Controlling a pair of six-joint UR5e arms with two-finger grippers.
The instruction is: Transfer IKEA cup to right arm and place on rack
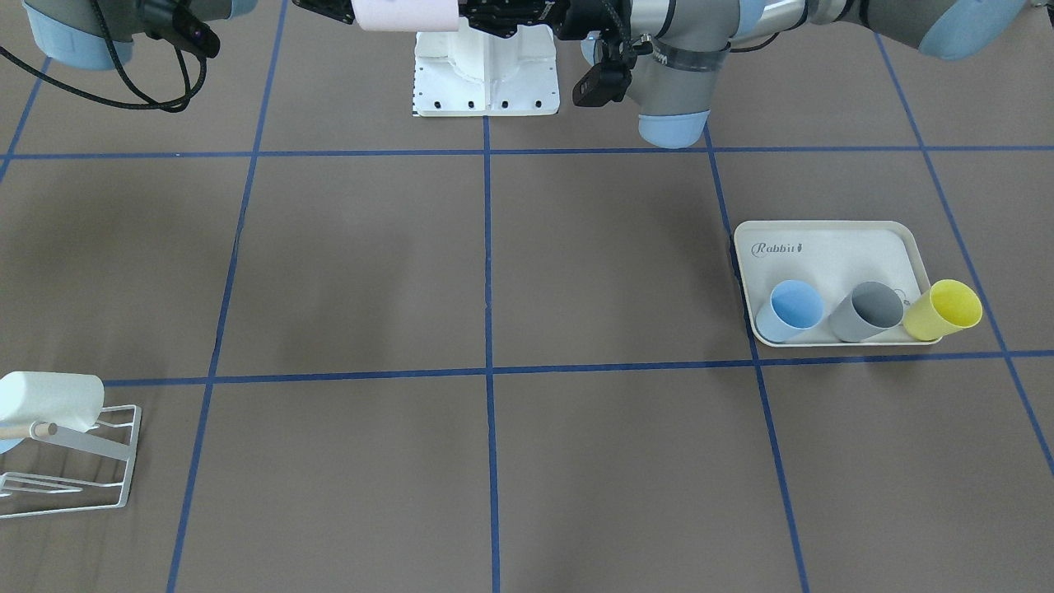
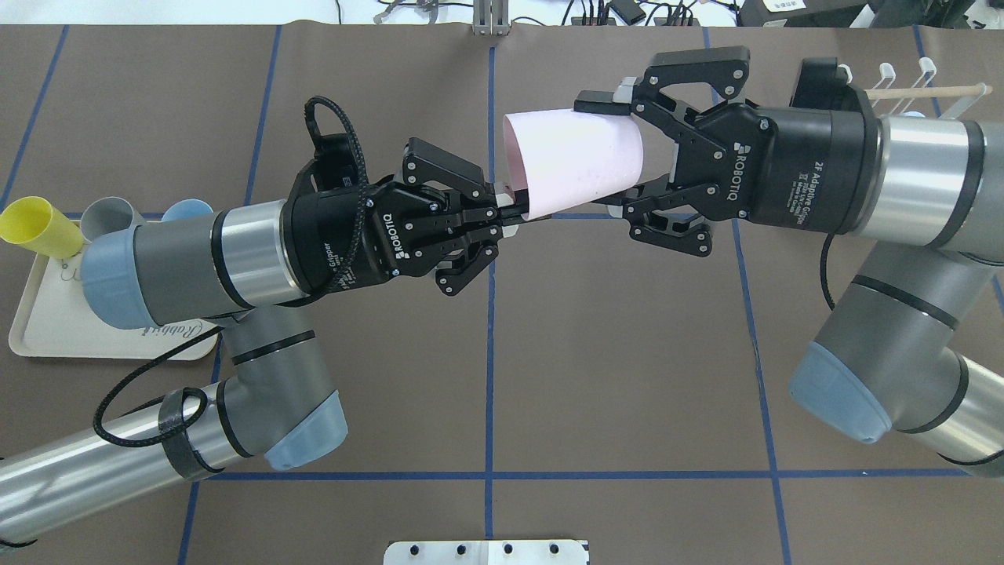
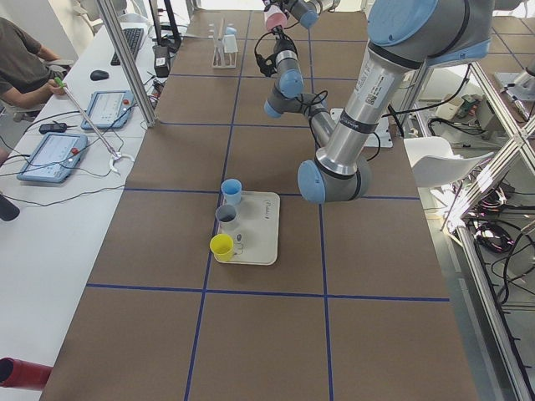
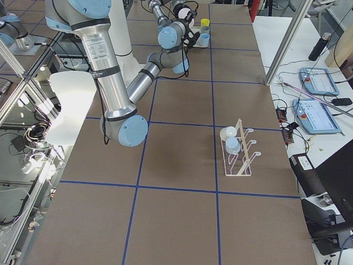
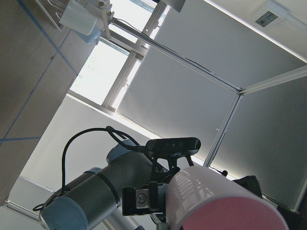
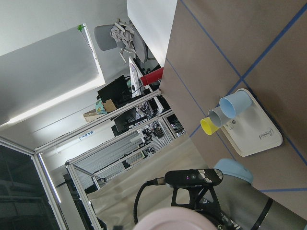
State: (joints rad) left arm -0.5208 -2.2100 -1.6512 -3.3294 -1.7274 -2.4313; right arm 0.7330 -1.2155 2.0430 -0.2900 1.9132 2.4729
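You're mid-handover: pink IKEA cup (image 2: 572,161) aloft between arms, above worktop (image 2: 612,353); left tool (image 2: 506,208) pinches rim wall, right tool (image 2: 608,155) spans base wide (clamp unclear). Yours to do: left release, carry to rack (image 4: 241,144)

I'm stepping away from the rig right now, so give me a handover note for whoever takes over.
Left gripper: shut on the rim of the pink cup, held above the table.
Right gripper: fingers straddle the cup's base; grip not confirmed.
Rack: on the table's right-arm side, a white cup on it.
Done: cup is up at the handover.
Left: right grips, left releases, cup goes on rack.
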